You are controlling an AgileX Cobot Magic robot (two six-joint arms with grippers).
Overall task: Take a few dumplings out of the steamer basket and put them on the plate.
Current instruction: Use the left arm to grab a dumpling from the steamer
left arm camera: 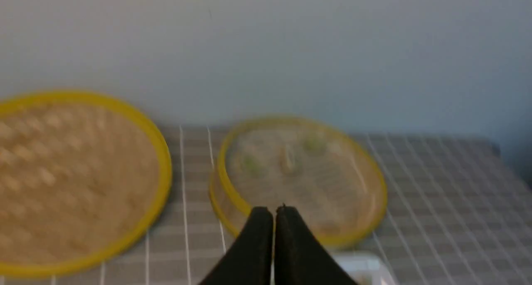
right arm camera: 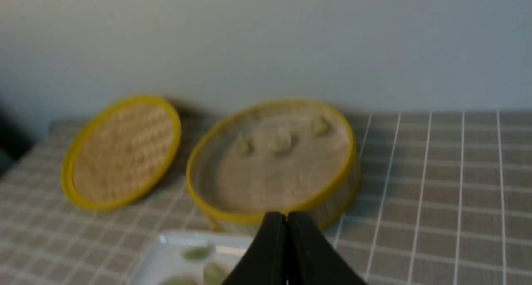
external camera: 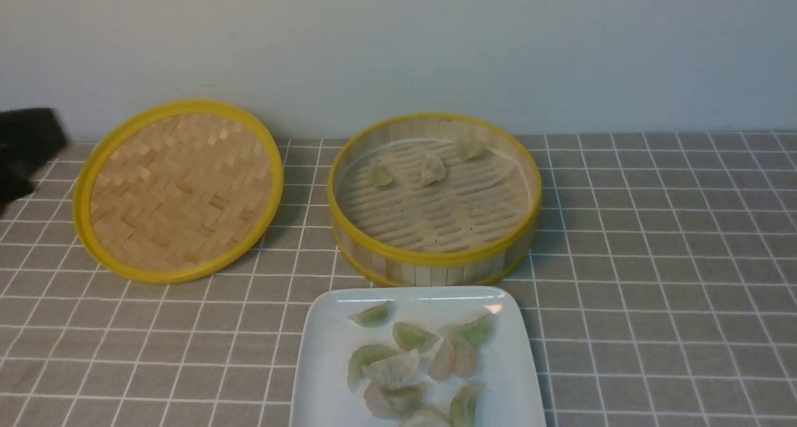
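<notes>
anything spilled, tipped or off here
Nothing spilled: all dumplings sit in the steamer basket or on the plate, none on the tablecloth. Only the woven lid looks askew, seemingly propped against the wall rather than lying flat.

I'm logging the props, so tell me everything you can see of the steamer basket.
The steamer basket is round, pale bamboo slats for walls and floor, yellow rims top and bottom. It stands upright, uncovered, on the grid-patterned cloth just behind the white plate. Three dumplings lie near its far wall.
</notes>
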